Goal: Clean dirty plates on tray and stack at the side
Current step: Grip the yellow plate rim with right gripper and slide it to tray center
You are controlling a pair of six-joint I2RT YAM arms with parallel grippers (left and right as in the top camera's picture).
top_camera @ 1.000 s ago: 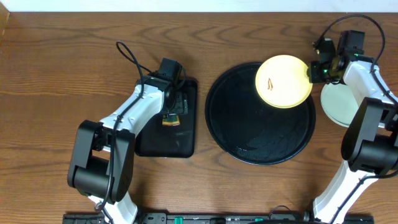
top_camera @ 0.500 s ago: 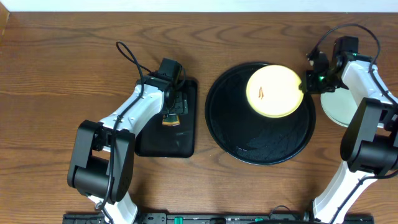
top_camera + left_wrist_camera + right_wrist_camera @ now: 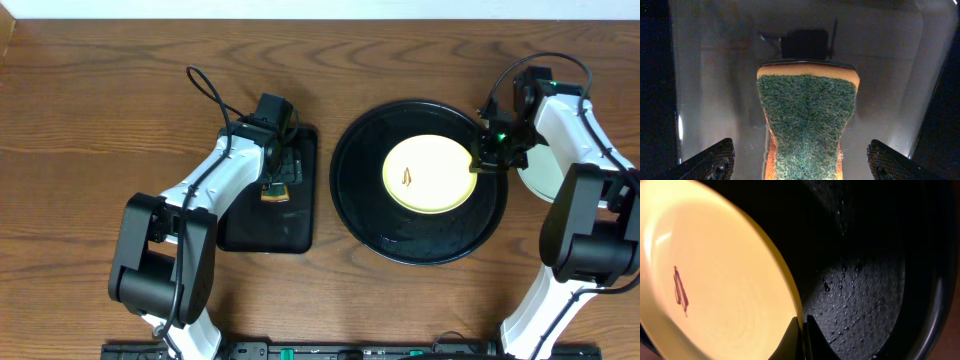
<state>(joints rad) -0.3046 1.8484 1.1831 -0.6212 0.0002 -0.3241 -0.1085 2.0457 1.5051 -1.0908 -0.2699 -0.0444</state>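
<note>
A yellow plate (image 3: 425, 174) with a small reddish-brown smear lies over the middle of the large round black tray (image 3: 360, 200). My right gripper (image 3: 484, 158) is shut on the plate's right rim; the right wrist view shows the fingers (image 3: 802, 337) pinching the yellow rim (image 3: 730, 290) over the wet tray floor (image 3: 865, 295). A pale mint-white plate (image 3: 545, 175) sits on the table right of the tray, partly hidden by my right arm. My left gripper (image 3: 277, 178) is open over a green and orange sponge (image 3: 807, 120), fingers (image 3: 800, 162) either side of it.
The sponge (image 3: 276, 190) lies in a smaller rectangular black tray (image 3: 250, 225) left of the round tray. Water droplets dot the round tray. Bare wooden table lies to the far left and along the back.
My right gripper has carried the yellow plate from above the tray's back right rim down and left to the tray's middle. The left arm has not moved.
</note>
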